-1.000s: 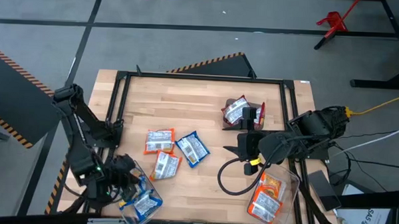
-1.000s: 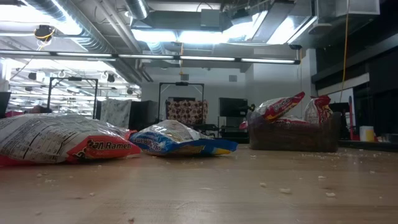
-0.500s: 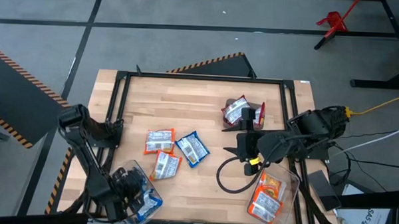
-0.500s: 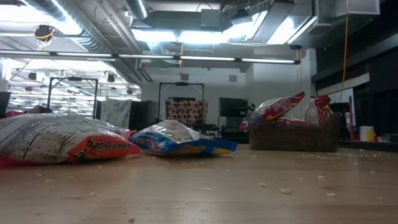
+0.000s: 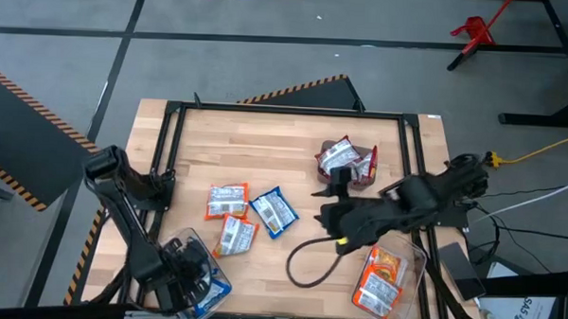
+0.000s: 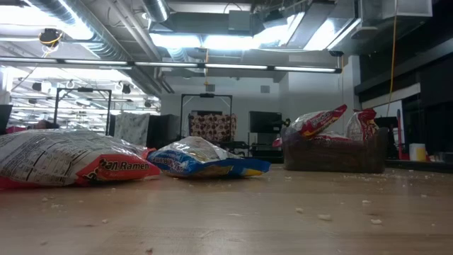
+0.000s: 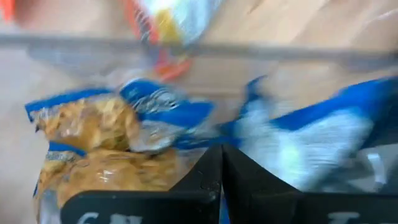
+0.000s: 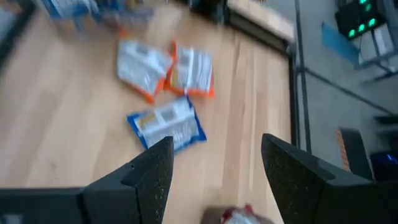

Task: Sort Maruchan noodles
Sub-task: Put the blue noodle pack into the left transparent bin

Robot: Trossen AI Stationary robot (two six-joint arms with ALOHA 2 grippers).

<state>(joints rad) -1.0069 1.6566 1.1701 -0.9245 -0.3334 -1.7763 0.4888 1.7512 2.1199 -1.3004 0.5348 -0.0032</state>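
Note:
Three Maruchan noodle packets lie flat in the middle of the table: an orange one (image 5: 228, 200), a blue one (image 5: 275, 212) and another orange one (image 5: 236, 235). Red packets (image 5: 344, 158) stick up out of a brown box. My left gripper (image 5: 187, 281) is shut, down in the clear bin (image 5: 172, 243) at the near left, just above the blue packets (image 7: 298, 140) lying there. My right gripper (image 5: 325, 204) hangs open above the table, right of the blue packet (image 8: 166, 124), with nothing between its fingers. My left gripper's shut fingertips (image 7: 221, 163) point down at the blue packets in the bin. Whether they touch a packet I cannot tell.
A second clear bin (image 5: 415, 251) at the near right holds orange packets (image 5: 382, 277). The brown box (image 6: 333, 157) stands right of centre toward the far side. A black frame (image 5: 286, 110) runs round the table. A black cable (image 5: 304, 264) loops below my right arm.
My left gripper has sunk toward the near edge into the near-left bin, staying shut. My right gripper has come down and gone a little toward the table's left, still open. The packets on the table have not moved.

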